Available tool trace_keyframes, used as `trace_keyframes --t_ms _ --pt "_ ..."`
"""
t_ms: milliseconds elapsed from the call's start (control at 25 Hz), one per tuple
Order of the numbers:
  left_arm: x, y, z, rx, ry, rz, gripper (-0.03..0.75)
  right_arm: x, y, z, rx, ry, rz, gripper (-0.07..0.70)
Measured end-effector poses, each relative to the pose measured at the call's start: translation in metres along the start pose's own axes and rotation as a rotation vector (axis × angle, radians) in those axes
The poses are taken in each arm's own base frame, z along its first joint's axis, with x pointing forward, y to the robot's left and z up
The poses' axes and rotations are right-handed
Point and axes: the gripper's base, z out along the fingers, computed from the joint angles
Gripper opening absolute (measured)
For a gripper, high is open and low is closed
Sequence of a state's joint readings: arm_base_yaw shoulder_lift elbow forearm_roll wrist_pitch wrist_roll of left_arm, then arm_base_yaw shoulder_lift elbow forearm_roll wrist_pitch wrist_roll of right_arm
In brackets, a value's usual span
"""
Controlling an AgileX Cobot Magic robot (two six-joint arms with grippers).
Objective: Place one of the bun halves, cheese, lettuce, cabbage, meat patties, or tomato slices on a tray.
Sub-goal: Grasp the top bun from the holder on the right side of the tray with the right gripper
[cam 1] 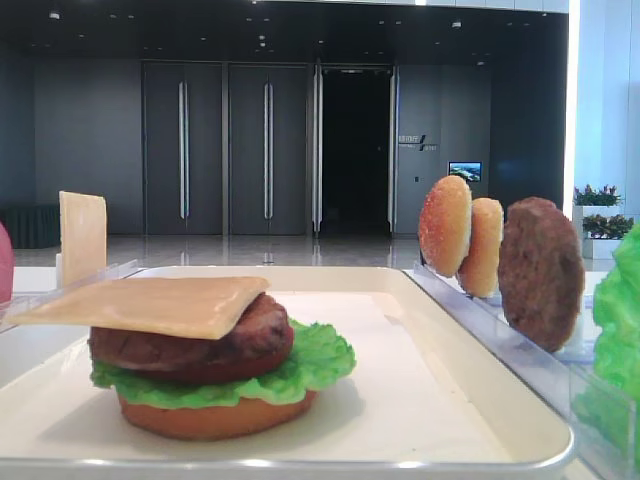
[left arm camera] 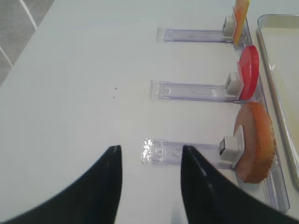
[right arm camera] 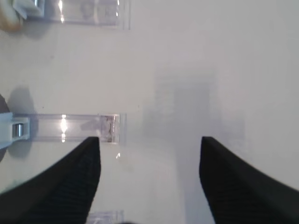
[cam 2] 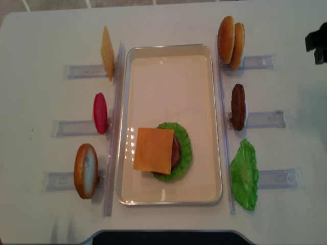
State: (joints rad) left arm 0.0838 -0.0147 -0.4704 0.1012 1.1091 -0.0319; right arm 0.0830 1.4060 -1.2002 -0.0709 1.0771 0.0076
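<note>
The white tray [cam 2: 217, 122] holds a stack: bun bottom, lettuce [cam 2: 183, 153], meat patty [cam 1: 200, 345], and a cheese slice [cam 2: 153, 150] on top. On the right racks stand two bun halves [cam 2: 231, 35], a patty [cam 2: 238, 106] and a lettuce leaf [cam 2: 244, 173]. The left racks carry a cheese slice [cam 2: 106, 51], a tomato slice [cam 2: 100, 112] and a bun half [cam 2: 86, 171]. My left gripper [left arm camera: 149, 148] is open and empty, just left of that bun half [left arm camera: 256, 142]. Over bare table, my right gripper [right arm camera: 149, 138] stands partly open and empty.
Clear plastic racks [cam 2: 71, 127] lie on both sides of the tray on the white table. Two rack ends [right arm camera: 74, 127] show to the left of my right gripper. A black part of the right arm [cam 2: 317, 43] shows at the far right edge.
</note>
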Motion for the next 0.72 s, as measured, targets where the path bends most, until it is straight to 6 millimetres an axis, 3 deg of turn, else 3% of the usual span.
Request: trace_keyframes --t_ms 360,720 --pt "0.0 0.0 0.0 0.0 0.0 0.0 0.204 -0.064 0.003 0.01 -0.042 0.011 -0.008 0.464" --pt "0.0 0.0 0.0 0.0 0.0 0.0 0.089 -0.102 0.007 0.036 -0.083 0.042 -0.011 0.464"
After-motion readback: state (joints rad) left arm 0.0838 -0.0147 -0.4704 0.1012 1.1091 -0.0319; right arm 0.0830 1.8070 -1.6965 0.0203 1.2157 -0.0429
